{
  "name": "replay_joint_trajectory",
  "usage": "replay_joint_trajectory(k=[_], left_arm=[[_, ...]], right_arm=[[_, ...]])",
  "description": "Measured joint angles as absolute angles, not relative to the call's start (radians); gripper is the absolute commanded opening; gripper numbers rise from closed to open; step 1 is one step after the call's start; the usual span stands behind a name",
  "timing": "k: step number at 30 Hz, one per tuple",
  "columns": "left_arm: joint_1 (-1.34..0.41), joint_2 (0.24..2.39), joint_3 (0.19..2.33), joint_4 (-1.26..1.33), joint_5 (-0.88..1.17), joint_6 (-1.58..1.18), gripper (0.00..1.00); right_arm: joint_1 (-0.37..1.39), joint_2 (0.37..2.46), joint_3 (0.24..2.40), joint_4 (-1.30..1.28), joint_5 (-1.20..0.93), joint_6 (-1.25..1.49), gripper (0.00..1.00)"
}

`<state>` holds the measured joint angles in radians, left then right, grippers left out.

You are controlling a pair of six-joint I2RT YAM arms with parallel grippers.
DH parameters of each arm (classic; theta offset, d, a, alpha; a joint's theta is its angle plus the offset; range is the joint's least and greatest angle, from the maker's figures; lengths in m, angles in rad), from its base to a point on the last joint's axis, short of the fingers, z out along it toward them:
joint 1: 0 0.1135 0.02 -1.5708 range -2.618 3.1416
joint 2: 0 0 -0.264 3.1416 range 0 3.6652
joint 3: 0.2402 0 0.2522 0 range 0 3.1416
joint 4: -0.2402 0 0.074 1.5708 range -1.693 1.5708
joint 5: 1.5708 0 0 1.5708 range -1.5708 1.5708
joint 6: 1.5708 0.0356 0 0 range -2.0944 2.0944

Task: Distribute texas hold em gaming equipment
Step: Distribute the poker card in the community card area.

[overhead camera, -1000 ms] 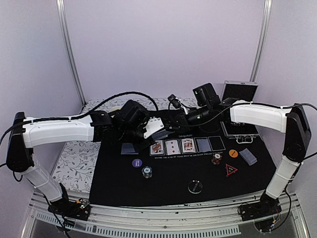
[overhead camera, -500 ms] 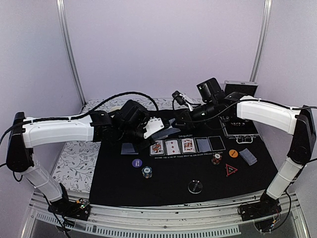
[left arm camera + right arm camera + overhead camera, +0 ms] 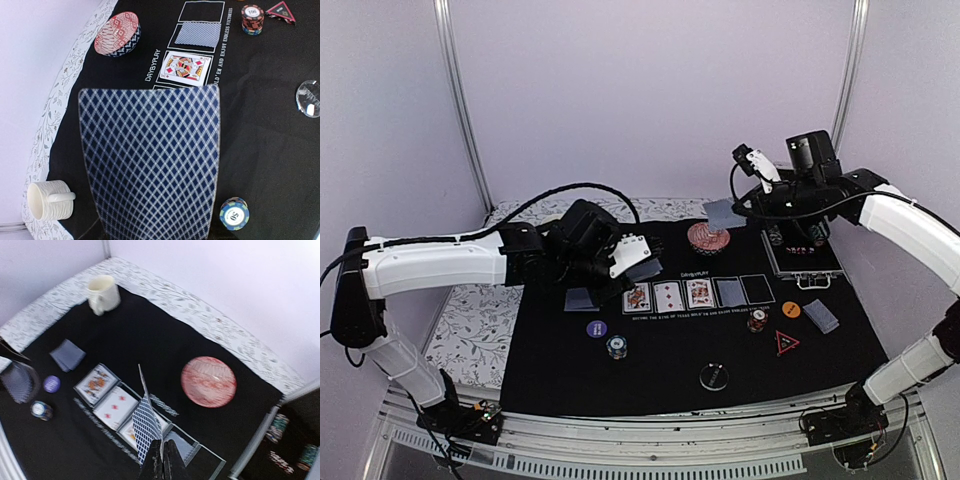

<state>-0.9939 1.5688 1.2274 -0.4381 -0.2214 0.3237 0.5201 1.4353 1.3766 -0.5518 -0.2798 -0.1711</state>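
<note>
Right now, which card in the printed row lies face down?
The fourth card from the left, seen from above: blue patterned back up, while the three cards left of it show faces.

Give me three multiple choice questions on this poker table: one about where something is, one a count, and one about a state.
1. Where is the red bowl?
A. on the far side of the black mat, beyond the printed row
B. at the mat's near edge
C. off the mat
2. How many face-up cards lie in that row?
A. two
B. three
C. five
3. The right hand is:
A. open and empty
B. shut on one card
C. shut with nothing in it

Answers: A, the bowl sits behind the row. B, three white faces show. B, its fingers pinch a lone patterned-back card.
</note>
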Motion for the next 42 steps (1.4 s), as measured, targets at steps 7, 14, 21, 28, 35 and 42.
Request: replay_joint_trajectory(k=[7, 14, 21, 28, 35, 42], left_arm=[[-0.994, 1.569, 1.227, -0.438, -0.222, 0.326, 0.41], [-0.994, 1.562, 1.227, -0.438, -0.221, 0.326, 0.41], [-0.994, 1.552, 1.227, -0.438, -0.221, 0.329, 0.41], [-0.994, 1.550, 1.227, -0.434, -0.220, 0.329, 0.41], [-0.994, 1.550, 1.227, -0.432, -0.219, 0.329, 0.41], [-0.994, 1.550, 1.227, -0.432, -0.220, 0.330, 0.41]], right_arm=[[0.458, 1.452, 1.299, -0.605, 0.077, -0.523, 0.02], [0.431, 1.640, 1.286, -0.764, 0.316, -0.782, 0.02], [0.431, 1.648, 1.251, -0.868, 0.351, -0.896, 0.02], [0.453, 1.644, 1.185, -0.884, 0.331, -0.979, 0.02], [0.465, 1.647, 1.179, -0.867, 0.301, -1.059, 0.02], [0.479, 1.655, 1.205, -0.876, 0.241, -1.102, 0.02]])
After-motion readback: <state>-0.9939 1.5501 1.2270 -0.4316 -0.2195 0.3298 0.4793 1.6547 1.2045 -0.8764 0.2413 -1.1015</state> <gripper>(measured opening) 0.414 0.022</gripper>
